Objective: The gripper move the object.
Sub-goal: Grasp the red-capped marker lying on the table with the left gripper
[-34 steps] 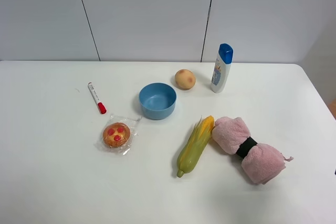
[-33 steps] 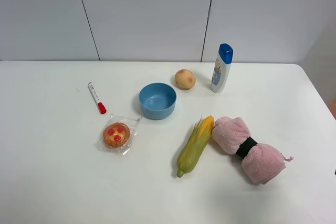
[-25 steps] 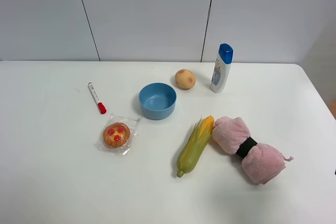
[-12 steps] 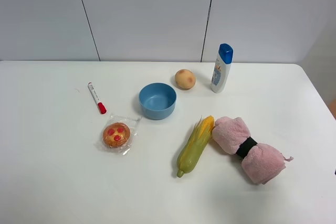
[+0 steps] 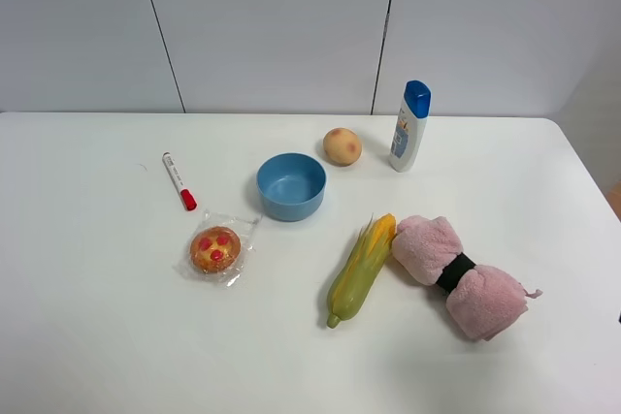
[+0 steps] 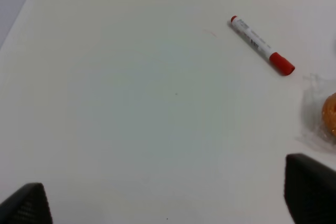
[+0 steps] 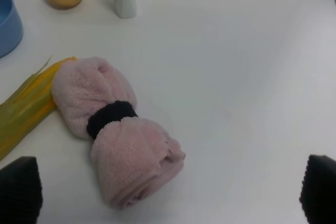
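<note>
A: Bright, even, diffuse light; the white tabletop (image 5: 97, 336) carries only soft, faint shadows close under things.
B: Wrist views look softer, and the dark jaws at their corners are blurred.

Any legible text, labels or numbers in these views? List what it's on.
Marker: dark print along the barrel, too small and blurred to read.
Bottle: coloured label print, too small to read.
Nothing else shows any text, so no word, number or sign can be quoted from any view.
</note>
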